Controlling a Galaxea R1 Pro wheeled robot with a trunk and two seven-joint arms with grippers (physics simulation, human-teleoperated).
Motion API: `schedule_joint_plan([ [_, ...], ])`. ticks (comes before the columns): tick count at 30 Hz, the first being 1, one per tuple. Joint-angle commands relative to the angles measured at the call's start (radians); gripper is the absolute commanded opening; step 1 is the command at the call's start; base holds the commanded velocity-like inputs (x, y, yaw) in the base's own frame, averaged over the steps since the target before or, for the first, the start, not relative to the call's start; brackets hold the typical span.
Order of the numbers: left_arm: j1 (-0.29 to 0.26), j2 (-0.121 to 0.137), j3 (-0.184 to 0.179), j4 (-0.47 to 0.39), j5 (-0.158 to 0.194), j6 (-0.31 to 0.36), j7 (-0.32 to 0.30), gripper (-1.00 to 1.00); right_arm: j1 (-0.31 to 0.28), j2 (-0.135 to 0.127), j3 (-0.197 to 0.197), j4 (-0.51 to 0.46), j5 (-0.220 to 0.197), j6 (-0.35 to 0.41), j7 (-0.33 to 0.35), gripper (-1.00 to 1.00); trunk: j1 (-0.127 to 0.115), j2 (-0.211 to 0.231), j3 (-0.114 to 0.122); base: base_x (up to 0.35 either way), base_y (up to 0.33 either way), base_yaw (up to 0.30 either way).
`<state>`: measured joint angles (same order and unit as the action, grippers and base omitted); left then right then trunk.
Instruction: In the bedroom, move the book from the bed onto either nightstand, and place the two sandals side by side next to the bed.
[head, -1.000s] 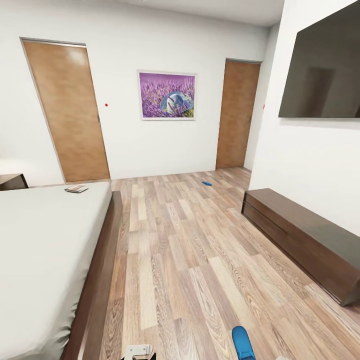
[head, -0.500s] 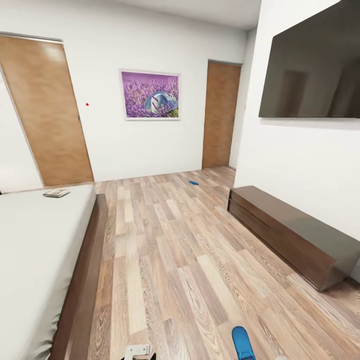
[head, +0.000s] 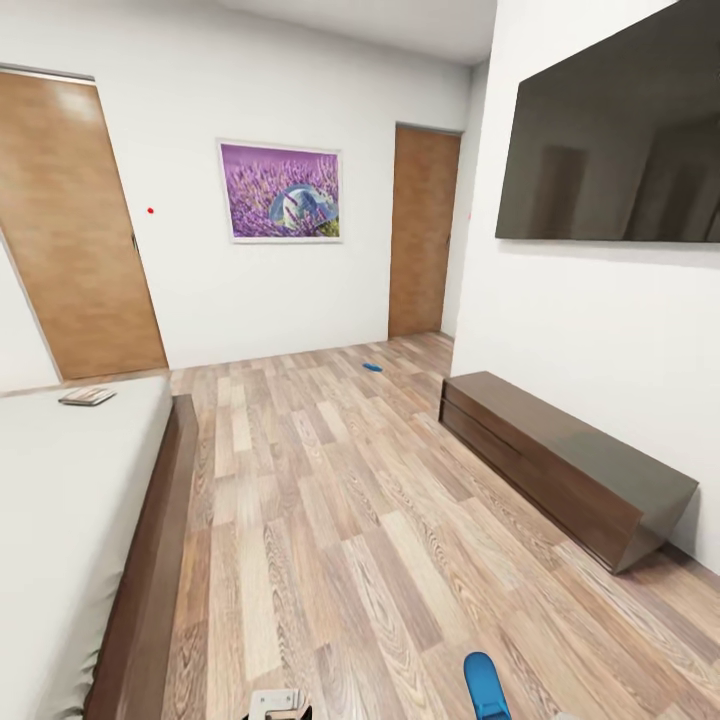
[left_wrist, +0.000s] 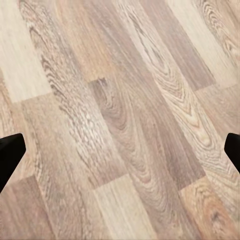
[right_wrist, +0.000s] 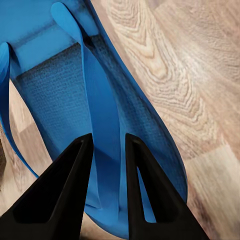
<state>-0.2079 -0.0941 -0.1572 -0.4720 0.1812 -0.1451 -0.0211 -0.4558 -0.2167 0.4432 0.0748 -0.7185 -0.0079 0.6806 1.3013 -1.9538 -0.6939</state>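
Sandal held, second sandal far off

Sandal (right_wrist: 100, 115) has its blue strap clamped in the right gripper (right_wrist: 106, 150). Second sandal (head: 372, 367) lies on the floor (head: 330, 520) near the far door. Book (head: 87, 396) rests on the bed (head: 60, 500). Left gripper (left_wrist: 120, 150) is spread wide, holding nothing.

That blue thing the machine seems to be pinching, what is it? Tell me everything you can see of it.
It is a bright blue sandal, a flip-flop with a finely textured footbed and smooth thong straps. The right gripper has its two dark fingers closed on one strap, holding the sandal above the wood-plank floor. In the head view its rounded end pokes up at the picture's lower edge. Nothing else touches it.
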Motion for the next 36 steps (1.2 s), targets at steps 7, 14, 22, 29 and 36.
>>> schedule_joint_plan([
  [7,-0.001,0.001,-0.004,0.001,0.011,-0.004,-0.002,1.0,-0.001,0.0,0.009,0.003,-0.011,0.0,0.008,-1.0,-0.027,0.049,0.021,0.0,0.0,0.0],
  [14,-0.001,0.001,-0.004,0.001,0.011,-0.004,-0.002,1.0,-0.001,0.0,0.009,0.003,-0.012,0.0,0.009,-1.0,-0.054,0.098,0.043,0.0,0.0,0.0],
  [22,-0.001,0.001,-0.004,0.001,0.011,-0.004,-0.002,1.0,-0.001,0.0,0.009,0.003,-0.012,0.0,0.009,-1.0,-0.054,0.098,0.043,0.0,0.0,0.0],
  [29,-0.001,0.001,-0.004,0.001,0.011,-0.004,-0.002,1.0,-0.001,0.0,0.009,0.003,-0.012,0.0,0.009,-1.0,-0.054,0.098,0.037,0.0,0.0,0.0],
  [36,-0.001,0.001,-0.004,0.001,0.011,-0.004,-0.002,1.0,-0.001,0.0,0.009,0.003,-0.012,0.0,0.009,-1.0,-0.054,0.098,0.027,0.0,0.0,0.0],
])
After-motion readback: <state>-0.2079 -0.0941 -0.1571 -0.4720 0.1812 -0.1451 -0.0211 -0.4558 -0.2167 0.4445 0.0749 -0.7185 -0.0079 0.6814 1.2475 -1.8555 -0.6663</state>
